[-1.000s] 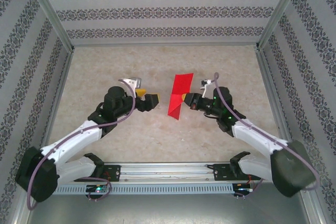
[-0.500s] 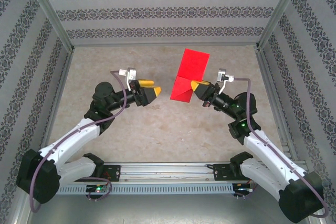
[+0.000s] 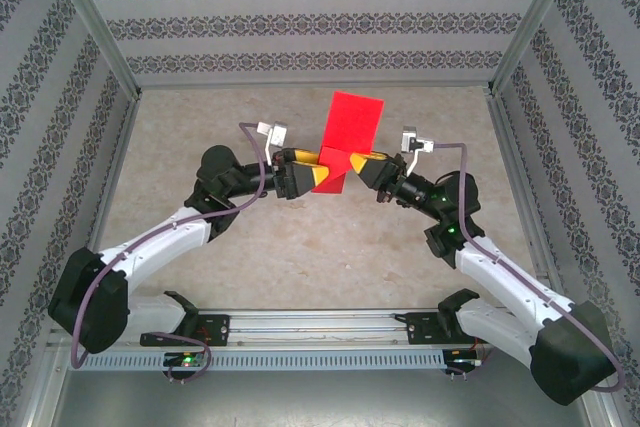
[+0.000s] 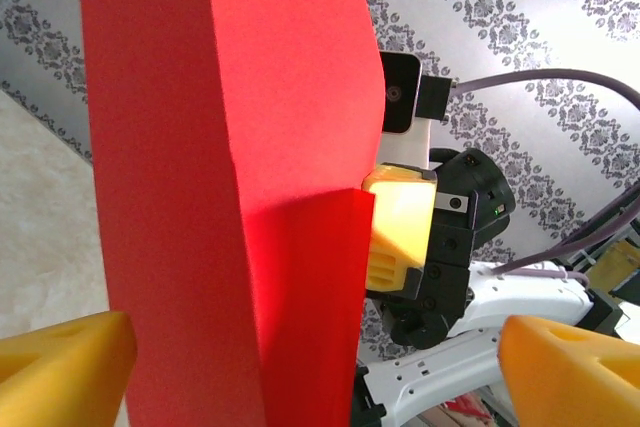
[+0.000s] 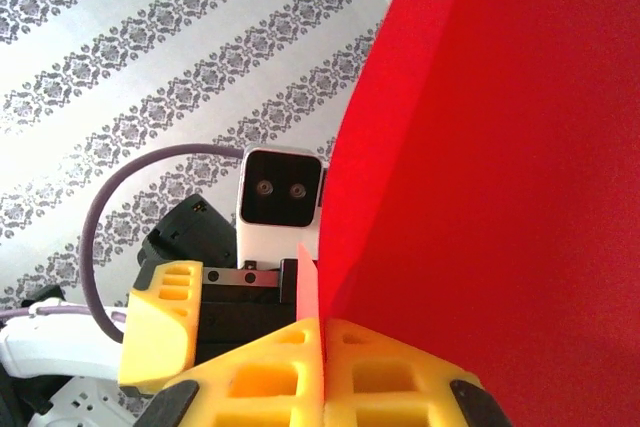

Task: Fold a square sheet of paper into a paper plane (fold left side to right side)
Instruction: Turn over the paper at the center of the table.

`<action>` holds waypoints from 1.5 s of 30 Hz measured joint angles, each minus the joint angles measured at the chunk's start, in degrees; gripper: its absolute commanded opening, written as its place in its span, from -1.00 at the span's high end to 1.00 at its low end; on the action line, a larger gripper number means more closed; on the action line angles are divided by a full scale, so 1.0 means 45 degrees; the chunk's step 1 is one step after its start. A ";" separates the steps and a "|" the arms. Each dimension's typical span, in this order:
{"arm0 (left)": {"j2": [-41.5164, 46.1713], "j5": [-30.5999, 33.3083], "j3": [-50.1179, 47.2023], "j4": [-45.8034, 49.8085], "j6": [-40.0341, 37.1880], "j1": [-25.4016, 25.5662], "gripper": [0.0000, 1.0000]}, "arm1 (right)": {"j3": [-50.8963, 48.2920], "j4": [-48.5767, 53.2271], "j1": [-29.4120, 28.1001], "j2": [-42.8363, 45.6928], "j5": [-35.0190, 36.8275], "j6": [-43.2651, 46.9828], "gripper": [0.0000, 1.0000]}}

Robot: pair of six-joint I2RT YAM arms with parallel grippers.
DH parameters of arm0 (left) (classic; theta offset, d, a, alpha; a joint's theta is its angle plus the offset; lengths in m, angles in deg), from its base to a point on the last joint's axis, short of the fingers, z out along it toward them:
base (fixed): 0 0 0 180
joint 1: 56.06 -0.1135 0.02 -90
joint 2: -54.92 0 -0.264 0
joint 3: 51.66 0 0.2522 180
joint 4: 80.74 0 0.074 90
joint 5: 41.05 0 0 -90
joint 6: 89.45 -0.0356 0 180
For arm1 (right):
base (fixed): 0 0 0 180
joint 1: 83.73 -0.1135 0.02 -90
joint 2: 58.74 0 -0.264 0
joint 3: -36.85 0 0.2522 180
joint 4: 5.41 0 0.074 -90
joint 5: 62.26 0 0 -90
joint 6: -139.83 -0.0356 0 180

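Note:
The square sheet of paper [image 3: 347, 139] is bright red, creased, and held upright above the table's middle. My right gripper [image 3: 360, 163] is shut on its lower right part; the yellow pads [image 5: 322, 377] pinch the sheet's [image 5: 480, 197] edge. My left gripper [image 3: 318, 173] is open at the sheet's lower left. In the left wrist view the paper [image 4: 220, 197] stands between the spread fingertips [image 4: 60, 367], closer to the left one, with neither pressing it. The left gripper [image 4: 315, 377] faces the right gripper's yellow finger [image 4: 400, 232] behind the sheet.
The beige table [image 3: 250, 247] is walled by patterned panels [image 3: 300, 22] on three sides, with metal posts at the corners. Both arms' bases sit on the rail [image 3: 320, 325] at the near edge.
The right gripper raised the paper higher above the table. The left gripper moved right until its open fingers straddle the sheet's lower left edge.

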 measured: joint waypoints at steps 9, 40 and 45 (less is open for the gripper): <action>-0.0481 -0.0146 0.0073 -0.0277 -0.0063 0.0160 0.15 | -0.0029 -0.0078 -0.0073 -0.0155 0.0010 0.0005 0.80; -0.1792 1.0506 0.6091 1.6242 -0.8480 0.3385 1.00 | -0.1224 1.3022 0.1345 0.1671 0.7130 0.1948 -0.49; -0.3628 1.4571 0.7490 1.8846 -0.8966 0.5285 1.00 | -0.1894 1.3799 0.2414 0.2069 0.7359 0.1545 -0.83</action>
